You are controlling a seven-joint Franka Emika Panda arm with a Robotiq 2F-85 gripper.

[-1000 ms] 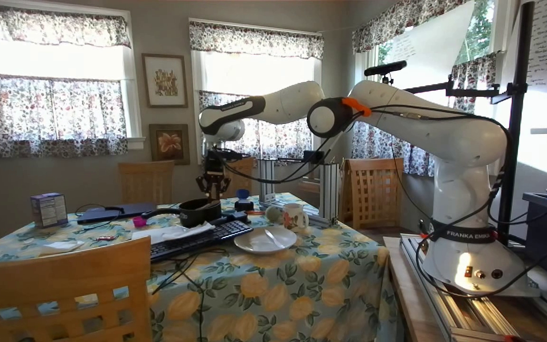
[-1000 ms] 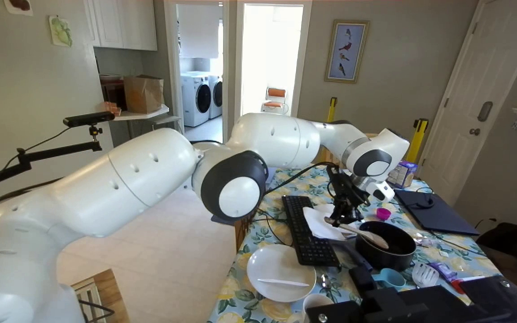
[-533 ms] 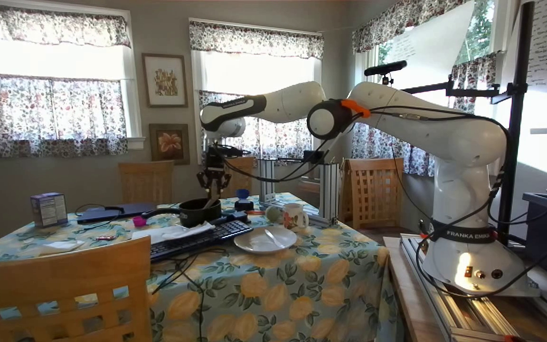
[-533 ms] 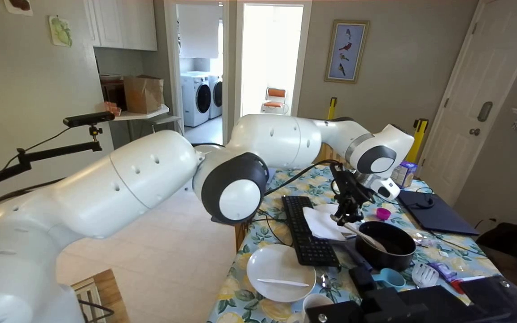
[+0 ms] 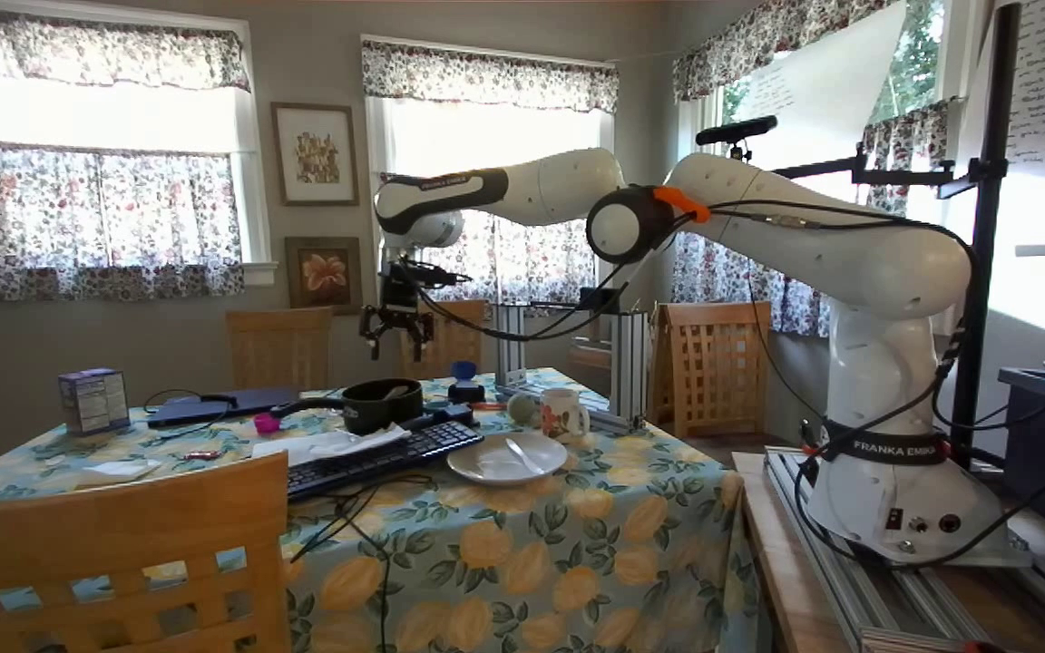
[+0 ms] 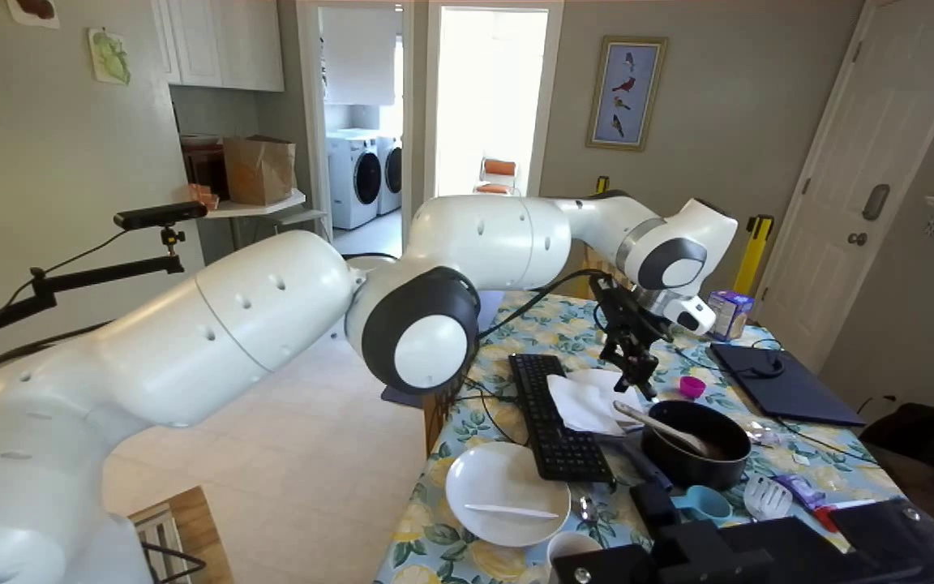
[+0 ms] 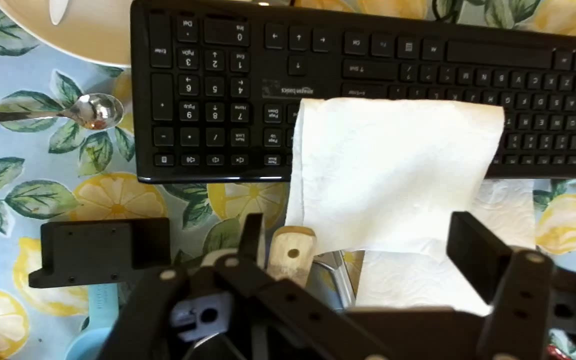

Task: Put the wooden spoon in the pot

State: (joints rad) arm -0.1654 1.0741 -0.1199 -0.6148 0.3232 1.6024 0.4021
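The wooden spoon leans in the black pot, its head inside and its handle sticking out over the rim. In an exterior view only a short part of the spoon shows inside the pot. My gripper hangs above the pot, apart from it, its fingers spread. In the wrist view the handle end of the spoon lies below the gripper, close to one finger in the picture, with a wide gap to the far finger. Nothing is held. The pot is mostly hidden there.
A keyboard with paper towels over it lies beside the pot. Around stand a white plate with a plastic knife, a mug, a blue cup, a slotted spatula and a laptop.
My gripper held the spoon's handle over the pot; it has opened, let go and risen. The spoon has settled against the pot's rim.
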